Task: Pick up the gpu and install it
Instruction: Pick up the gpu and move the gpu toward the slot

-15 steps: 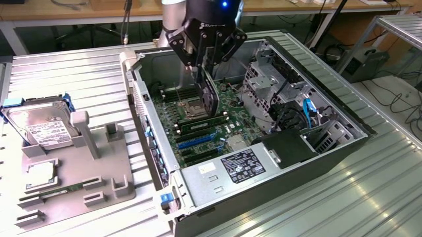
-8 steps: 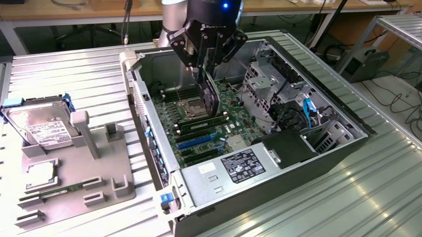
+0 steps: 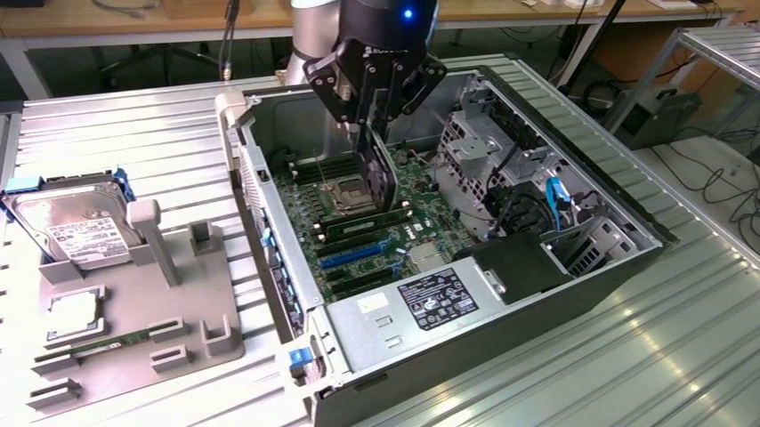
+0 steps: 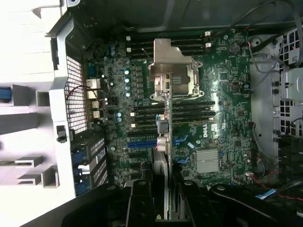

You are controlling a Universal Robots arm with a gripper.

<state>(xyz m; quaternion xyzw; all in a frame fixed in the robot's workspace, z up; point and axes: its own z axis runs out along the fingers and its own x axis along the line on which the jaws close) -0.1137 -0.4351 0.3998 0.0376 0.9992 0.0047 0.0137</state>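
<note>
Two fingers of my claw (image 3: 370,124) pinch the gpu (image 3: 383,178) by its top edge. The black card hangs on its edge inside the open computer case (image 3: 618,258), over the green board (image 4: 227,109). I cannot tell if it touches the board. Off to the exterior view's left, a silver hard drive (image 3: 71,227) stands on a grey tray (image 3: 178,329).
</note>
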